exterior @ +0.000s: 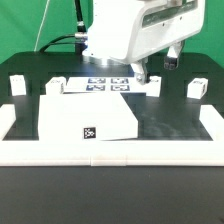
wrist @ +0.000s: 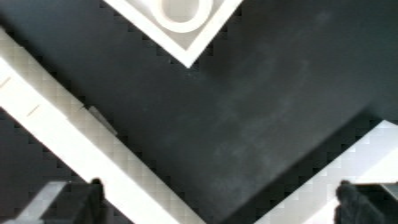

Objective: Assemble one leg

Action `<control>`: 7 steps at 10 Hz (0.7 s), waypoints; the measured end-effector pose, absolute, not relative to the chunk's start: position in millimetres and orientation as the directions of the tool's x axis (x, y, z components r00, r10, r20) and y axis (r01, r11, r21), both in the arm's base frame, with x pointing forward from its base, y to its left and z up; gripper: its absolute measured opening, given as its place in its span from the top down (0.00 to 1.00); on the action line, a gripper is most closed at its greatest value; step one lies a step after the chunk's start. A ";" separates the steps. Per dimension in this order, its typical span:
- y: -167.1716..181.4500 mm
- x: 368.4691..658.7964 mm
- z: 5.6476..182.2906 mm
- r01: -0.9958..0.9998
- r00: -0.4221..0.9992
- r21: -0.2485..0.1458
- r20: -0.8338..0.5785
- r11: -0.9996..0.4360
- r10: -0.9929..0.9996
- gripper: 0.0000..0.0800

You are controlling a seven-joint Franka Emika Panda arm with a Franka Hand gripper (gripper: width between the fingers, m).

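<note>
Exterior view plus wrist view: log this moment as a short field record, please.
gripper: open, empty, over the table to the panel's right in the exterior view
panel: flat, mid-table, clear of the gripper
leg 1: loose, at the exterior view's left
leg 2: loose, at the exterior view's right
marker board: behind the panel
task state: no leg grasped yet

The big white arm (exterior: 125, 30) comes down from twelve o'clock in the exterior view. Its gripper (exterior: 157, 68) hangs at about one o'clock from the middle of the picture, pointing down. The wrist view shows its two dark fingers (wrist: 68, 203) spread wide apart, with nothing held between them.
</note>
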State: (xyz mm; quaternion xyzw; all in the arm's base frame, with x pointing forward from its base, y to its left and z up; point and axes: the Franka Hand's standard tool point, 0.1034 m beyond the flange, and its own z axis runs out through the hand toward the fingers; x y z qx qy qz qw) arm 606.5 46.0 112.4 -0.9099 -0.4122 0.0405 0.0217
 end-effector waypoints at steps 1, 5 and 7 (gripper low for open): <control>46.0 606.5 112.4 0.748 0.657 -0.073 -0.056 -0.659 0.752 0.19; 46.0 606.0 111.9 0.748 0.657 -0.073 -0.057 -0.659 0.752 0.19; 43.1 600.1 112.3 0.781 0.620 -0.064 -0.042 -0.622 0.783 0.19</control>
